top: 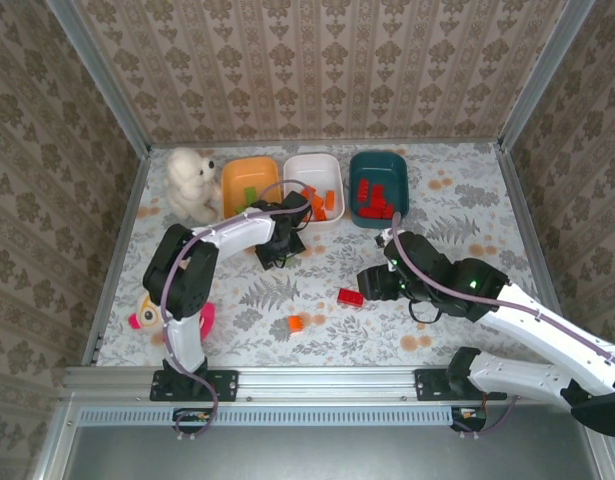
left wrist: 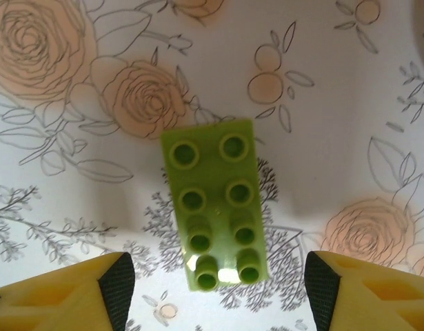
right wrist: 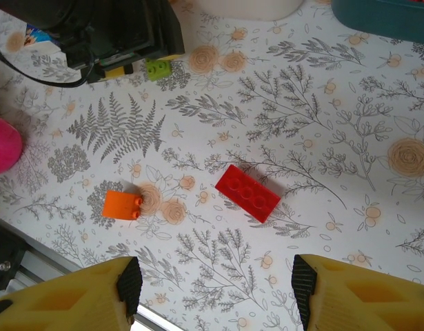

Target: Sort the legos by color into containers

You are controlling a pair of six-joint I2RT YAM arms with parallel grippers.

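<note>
A light green lego [left wrist: 215, 200] lies studs-up on the flowered cloth, between the pads of my open left gripper [left wrist: 218, 284] and untouched by them. That gripper [top: 277, 246] hangs low in front of the orange bin [top: 249, 170], which holds green legos [top: 249, 195]. The white bin [top: 312, 168] holds orange legos [top: 322, 200]. The dark teal bin [top: 379, 158] holds red legos [top: 372, 195]. My right gripper [right wrist: 215, 289] is open and empty above the cloth. A red lego [right wrist: 247, 193] and an orange lego [right wrist: 122, 205] lie ahead of it.
A white fluffy stuffed animal [top: 192, 185] stands left of the orange bin. A pink plush toy [top: 147, 318] lies at the near left by the left arm's base. The metal frame rail [top: 337, 378] runs along the near edge.
</note>
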